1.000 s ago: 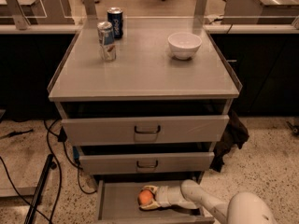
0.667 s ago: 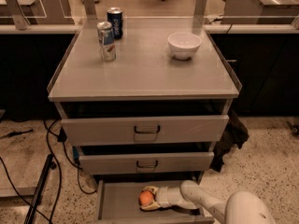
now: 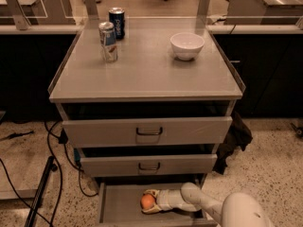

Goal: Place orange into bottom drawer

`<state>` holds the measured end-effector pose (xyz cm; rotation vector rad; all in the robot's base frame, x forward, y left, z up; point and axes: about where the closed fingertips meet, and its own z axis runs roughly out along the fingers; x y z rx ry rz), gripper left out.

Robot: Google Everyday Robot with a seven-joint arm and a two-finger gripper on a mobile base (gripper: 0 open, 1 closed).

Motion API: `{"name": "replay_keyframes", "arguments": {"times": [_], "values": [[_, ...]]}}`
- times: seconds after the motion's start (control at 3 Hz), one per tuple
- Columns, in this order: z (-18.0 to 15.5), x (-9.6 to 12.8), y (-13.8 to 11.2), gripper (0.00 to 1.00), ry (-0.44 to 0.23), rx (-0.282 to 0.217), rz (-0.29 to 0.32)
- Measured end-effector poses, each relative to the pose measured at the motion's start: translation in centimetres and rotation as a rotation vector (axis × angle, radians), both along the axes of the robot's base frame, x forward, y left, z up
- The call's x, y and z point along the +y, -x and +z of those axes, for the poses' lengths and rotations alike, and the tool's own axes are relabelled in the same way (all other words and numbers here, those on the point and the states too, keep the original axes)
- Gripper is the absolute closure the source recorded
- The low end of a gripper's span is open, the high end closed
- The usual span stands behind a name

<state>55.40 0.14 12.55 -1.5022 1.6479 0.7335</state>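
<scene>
Centre of the frame holds a grey cabinet [image 3: 227, 109] with three drawers, all pulled out by differing amounts. The bottom drawer [image 3: 120, 207], at the lower edge of the frame, is drawn out farthest and shows a flat grey floor. Over that floor, a little left of the drawer's middle, sits the orange [image 3: 147, 201]. The gripper [image 3: 148, 201] is inside this drawer too, its pale fingers [image 3: 152, 192] closed around the fruit from above and below, pinching it. Whether the orange touches the drawer floor cannot be told. The white arm [image 3: 201, 202] runs from the gripper toward the lower right corner, where it ends in a rounded white housing [image 3: 246, 214]. Above, the middle drawer [image 3: 189, 164] and the top drawer [image 3: 104, 131] each carry a dark handle at the centre of the front panel. On the worktop [image 3: 142, 77] a white bowl [image 3: 187, 45] stands toward the upper right. Two drink cans stand toward the upper left: a silver can [image 3: 108, 42] in front and a blue can [image 3: 117, 23] just behind it. Dark cables [image 3: 51, 148] trail over the speckled floor to the left of the cabinet. A dark cloth-like shape [image 3: 234, 141] hangs beside its right side.
</scene>
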Motion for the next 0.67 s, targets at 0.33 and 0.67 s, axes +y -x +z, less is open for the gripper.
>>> {"name": "replay_keyframes", "arguments": {"times": [0.33,0.67], "values": [[0.0,0.0,0.0,0.81,0.0,0.0,0.0],[0.0,0.0,0.0,0.58,0.0,0.0,0.0]]}}
